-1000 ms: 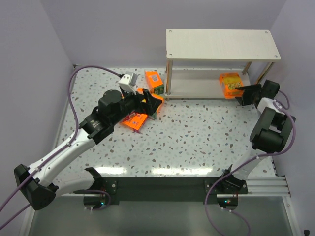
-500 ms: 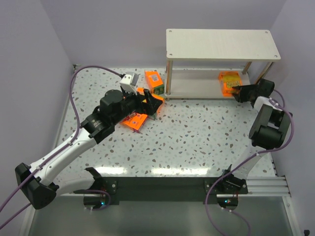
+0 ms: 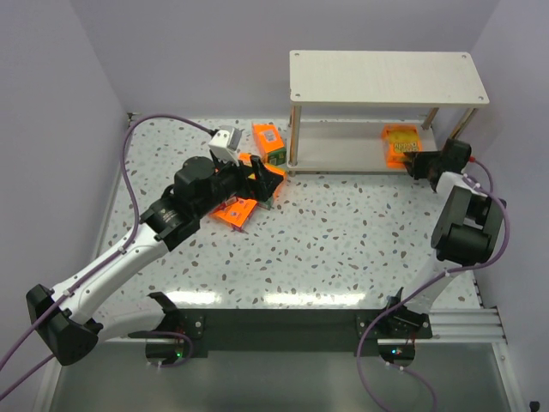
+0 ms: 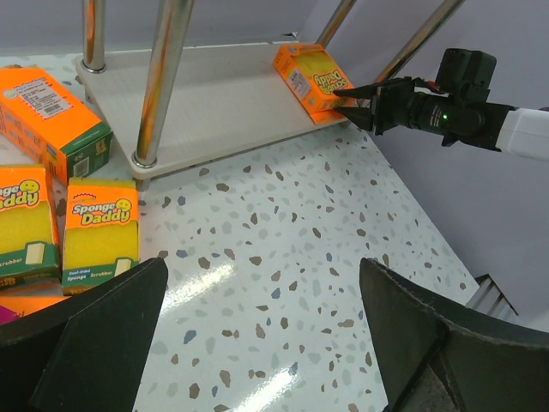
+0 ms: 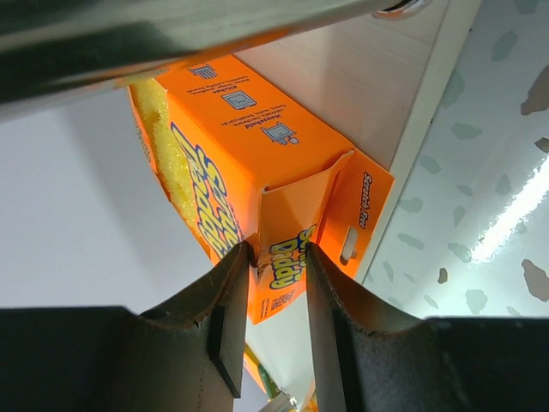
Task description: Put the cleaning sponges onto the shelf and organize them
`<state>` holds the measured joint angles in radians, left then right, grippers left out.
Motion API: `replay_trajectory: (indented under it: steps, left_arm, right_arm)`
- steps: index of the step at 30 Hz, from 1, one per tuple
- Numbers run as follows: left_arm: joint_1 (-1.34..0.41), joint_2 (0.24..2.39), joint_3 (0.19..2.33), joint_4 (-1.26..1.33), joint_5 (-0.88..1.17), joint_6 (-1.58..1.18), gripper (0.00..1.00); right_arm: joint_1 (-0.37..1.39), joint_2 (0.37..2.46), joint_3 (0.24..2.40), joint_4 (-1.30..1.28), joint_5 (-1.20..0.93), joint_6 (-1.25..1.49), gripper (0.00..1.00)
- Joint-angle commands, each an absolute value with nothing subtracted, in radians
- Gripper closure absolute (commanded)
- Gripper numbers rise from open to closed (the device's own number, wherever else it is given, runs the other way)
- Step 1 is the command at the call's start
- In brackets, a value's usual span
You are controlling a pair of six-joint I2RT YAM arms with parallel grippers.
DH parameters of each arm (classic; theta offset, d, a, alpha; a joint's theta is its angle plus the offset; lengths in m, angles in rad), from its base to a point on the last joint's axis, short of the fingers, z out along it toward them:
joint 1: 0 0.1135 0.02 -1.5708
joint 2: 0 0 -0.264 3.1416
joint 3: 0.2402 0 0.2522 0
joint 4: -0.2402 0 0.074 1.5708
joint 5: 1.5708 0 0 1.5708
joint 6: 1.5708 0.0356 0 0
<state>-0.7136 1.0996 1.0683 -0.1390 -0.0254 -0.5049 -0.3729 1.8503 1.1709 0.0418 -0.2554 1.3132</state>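
Speckled tabletop (image 3: pixel 343 236), loose sponge packs (image 4: pixel 100 236) beside shelf leg (image 4: pixel 160 86)

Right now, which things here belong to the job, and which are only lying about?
Job: shelf; pack on its lower board, pinched by right gripper; loose packs on table; open left gripper.
Lying about: cables only.
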Motion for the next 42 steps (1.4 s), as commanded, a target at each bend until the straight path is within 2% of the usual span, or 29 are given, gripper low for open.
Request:
replay_trajectory:
  steps: [1, 2, 3, 15, 18, 21, 25, 30, 31, 35, 38, 42]
  left_arm:
    - [-0.703, 1.088, 1.075, -0.117, -0.02, -0.495, 0.01]
    - [-0.703, 1.089, 1.074, -0.115, -0.018, -0.494, 0.01]
    - [-0.703, 1.089, 1.072, -0.115, -0.018, -0.494, 0.01]
    - [-0.701, 1.057, 1.048, -0.12, -0.026, -0.502, 0.01]
    - [-0.701, 1.049, 1.046, -0.123, -0.028, -0.503, 0.01]
    - [-0.703, 1.043, 1.046, -0.124, -0.031, -0.505, 0.01]
    - [-0.703, 1.029, 1.048, -0.126, -0.034, -0.503, 0.01]
    - [-0.703, 1.02, 1.046, -0.132, -0.037, -0.502, 0.01]
    - [-0.701, 1.016, 1.043, -0.133, -0.034, -0.502, 0.01]
    - [-0.701, 0.999, 1.037, -0.143, -0.034, -0.502, 0.01]
    - [-0.703, 0.973, 1.028, -0.159, -0.047, -0.502, 0.01]
    - [-0.7, 0.959, 1.023, -0.241, -0.109, -0.506, 0.0]
  right_arm:
    - [-0.374, 1.787, 1.147, 0.032, -0.183, 1.325, 0.94]
    - [-0.374, 1.789, 1.149, 0.032, -0.186, 1.324, 0.99]
    - [-0.374, 1.793, 1.152, 0.026, -0.19, 1.321, 1.0]
    - [-0.374, 1.813, 1.184, 0.024, -0.175, 1.301, 0.99]
    - [-0.373, 1.821, 1.195, 0.028, -0.184, 1.301, 0.96]
    - [-0.374, 1.799, 1.18, 0.046, -0.195, 1.304, 0.86]
    - [-0.373, 1.755, 1.147, 0.09, -0.244, 1.304, 0.65]
    - [-0.373, 1.688, 1.118, 0.126, -0.291, 1.278, 0.5]
    - [-0.374, 1.684, 1.12, 0.123, -0.302, 1.275, 0.43]
    - [-0.377, 1.645, 1.105, 0.091, -0.336, 1.264, 0.36]
    - [-0.377, 1.569, 1.074, 0.031, -0.353, 1.229, 0.35]
    - [-0.371, 1.413, 1.017, -0.169, -0.403, 1.074, 0.35]
